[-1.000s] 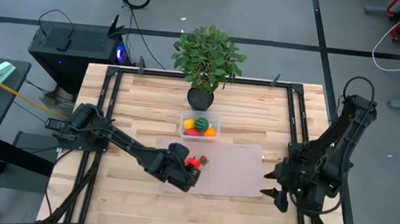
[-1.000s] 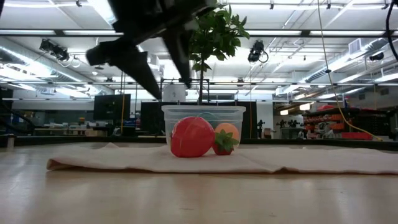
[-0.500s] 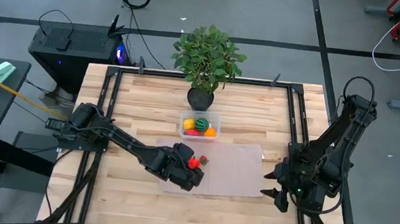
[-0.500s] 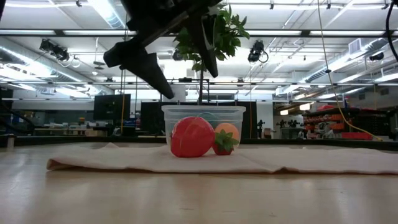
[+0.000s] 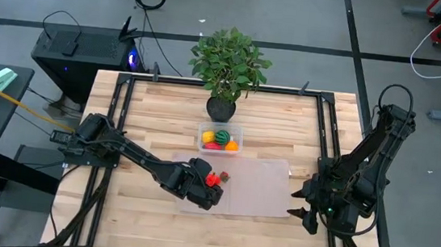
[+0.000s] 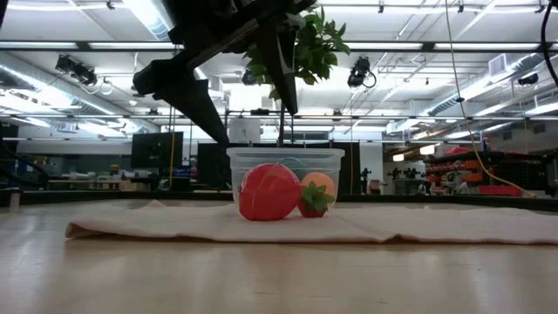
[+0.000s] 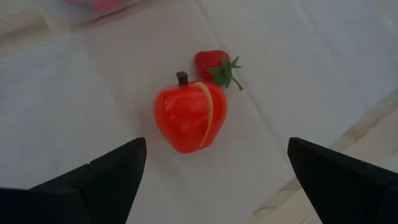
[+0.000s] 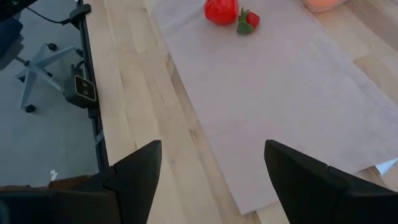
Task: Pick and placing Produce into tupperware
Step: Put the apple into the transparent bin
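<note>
The left gripper [image 7: 214,168] hangs above the mat [image 5: 255,184] with its jaws spread wide and empty, straddling a red apple [image 7: 189,116] that lies just below; that looks like the setup for closing on it next. A small strawberry [image 7: 214,65] lies touching the apple on its far side, close enough that the jaws might nudge it (a judgement only).

Taking the desk [image 5: 156,117] in the high view as a clock face, the tupperware [image 5: 220,138] sits a little toward 12 from the centre, just in front of the potted plant [image 5: 228,63], with yellow, green and orange produce already inside. The apple and strawberry lie on the mat toward 6 from it.

The right gripper [image 8: 211,168] waits near 4 o'clock at the desk edge, jaws apart and holding nothing.

From above, the left arm covers only part of the apple. In the low view the apple and strawberry stand in front of the tupperware, hiding only part of its contents.
</note>
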Tool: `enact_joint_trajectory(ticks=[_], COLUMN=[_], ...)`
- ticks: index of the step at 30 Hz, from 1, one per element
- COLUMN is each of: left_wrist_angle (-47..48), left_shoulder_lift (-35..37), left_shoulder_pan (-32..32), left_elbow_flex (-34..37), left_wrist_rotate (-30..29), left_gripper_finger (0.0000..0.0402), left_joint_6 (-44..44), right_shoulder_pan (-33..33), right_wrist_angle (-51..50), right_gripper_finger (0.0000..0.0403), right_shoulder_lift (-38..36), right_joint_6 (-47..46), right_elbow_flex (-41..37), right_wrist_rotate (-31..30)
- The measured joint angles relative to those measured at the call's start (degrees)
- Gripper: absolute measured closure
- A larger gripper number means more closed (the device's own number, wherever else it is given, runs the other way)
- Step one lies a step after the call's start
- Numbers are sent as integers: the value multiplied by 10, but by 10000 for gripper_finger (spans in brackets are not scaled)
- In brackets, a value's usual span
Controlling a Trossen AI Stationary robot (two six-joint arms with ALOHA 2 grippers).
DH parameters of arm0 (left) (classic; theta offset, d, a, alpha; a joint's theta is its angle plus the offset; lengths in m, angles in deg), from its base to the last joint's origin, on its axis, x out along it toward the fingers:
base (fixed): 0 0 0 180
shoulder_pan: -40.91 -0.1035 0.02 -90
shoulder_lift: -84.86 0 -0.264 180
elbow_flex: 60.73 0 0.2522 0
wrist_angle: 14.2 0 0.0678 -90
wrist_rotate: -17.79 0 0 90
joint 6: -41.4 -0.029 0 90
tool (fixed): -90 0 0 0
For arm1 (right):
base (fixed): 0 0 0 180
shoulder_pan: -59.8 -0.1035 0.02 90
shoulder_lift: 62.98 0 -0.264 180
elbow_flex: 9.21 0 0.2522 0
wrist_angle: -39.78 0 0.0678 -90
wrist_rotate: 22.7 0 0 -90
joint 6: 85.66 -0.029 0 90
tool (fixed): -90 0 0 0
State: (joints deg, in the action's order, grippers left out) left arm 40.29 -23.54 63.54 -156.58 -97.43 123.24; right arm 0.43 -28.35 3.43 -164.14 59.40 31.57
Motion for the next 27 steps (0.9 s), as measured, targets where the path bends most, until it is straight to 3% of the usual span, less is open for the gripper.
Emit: enact_joint_trajectory(ticks=[5, 13, 27], left_wrist_angle=[2, -9, -62], left_shoulder_lift=[-11, -60, -70], left_shoulder_pan=[-2, -3, -22], left_elbow_flex=[0, 0, 0], left_wrist_rotate=[3, 55, 4], left_gripper_finger=[2, 1, 1], left_joint_6=[0, 2, -80], right_shoulder_pan=[0, 0, 0], right_wrist_angle=[0, 0, 0], right_gripper_finger=[115, 114, 114], right_shoulder_lift=[0, 0, 0], right_joint_6=[-5, -9, -15], right_elbow_flex=[0, 0, 0], right_wrist_rotate=[2, 2, 7])
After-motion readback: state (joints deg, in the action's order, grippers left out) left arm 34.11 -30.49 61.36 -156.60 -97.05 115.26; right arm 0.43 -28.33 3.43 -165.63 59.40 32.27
